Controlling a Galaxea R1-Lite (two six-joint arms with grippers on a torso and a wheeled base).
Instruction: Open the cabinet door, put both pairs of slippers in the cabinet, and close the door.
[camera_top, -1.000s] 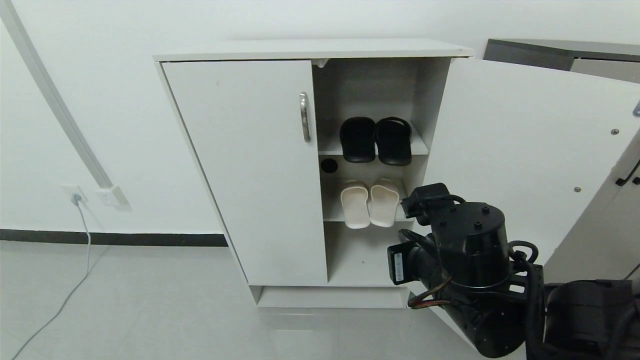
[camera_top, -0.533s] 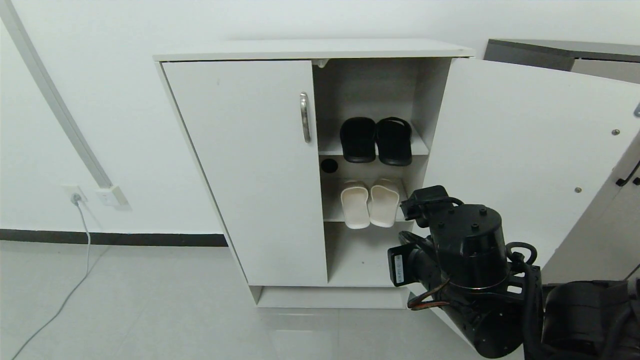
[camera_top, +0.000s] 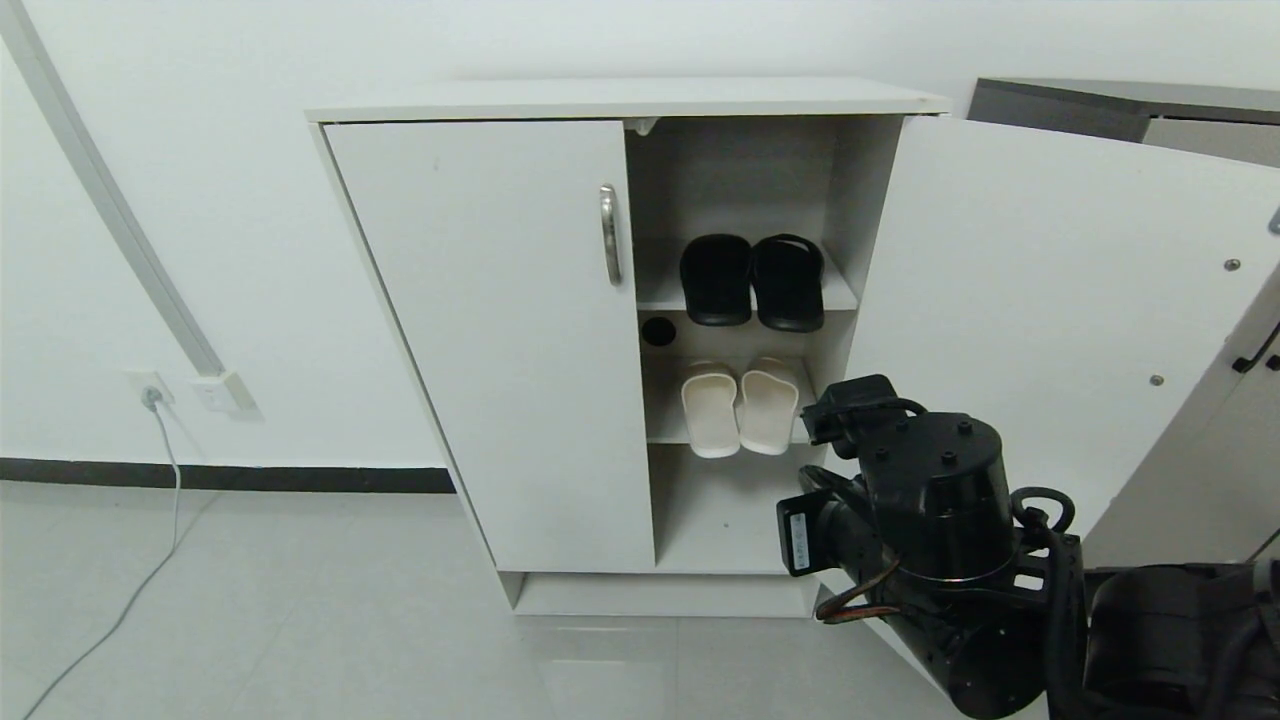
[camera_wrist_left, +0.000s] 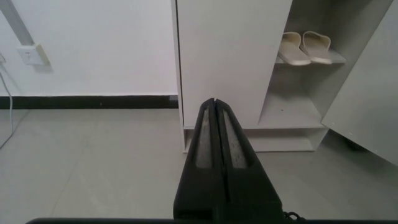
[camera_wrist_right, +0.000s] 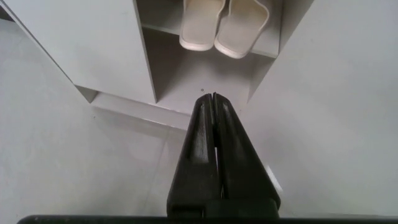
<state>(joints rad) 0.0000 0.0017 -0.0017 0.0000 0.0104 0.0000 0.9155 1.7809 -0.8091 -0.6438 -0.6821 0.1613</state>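
Head view: right arm (camera_top: 930, 500) low beside open door (camera_top: 1050, 280), fingers (camera_wrist_right: 202, 134) together.

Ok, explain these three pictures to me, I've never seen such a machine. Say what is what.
It is a wheeled robot with two arms. The wide picture comes from its head camera: a white cabinet, right door open, left door shut. Black slippers sit on the upper shelf, white slippers on the shelf below. The black bulk low at the right is its right arm. The other two pictures come from wrist cameras: the left arm's fingers and the right arm's fingers, both pressed shut, holding nothing.
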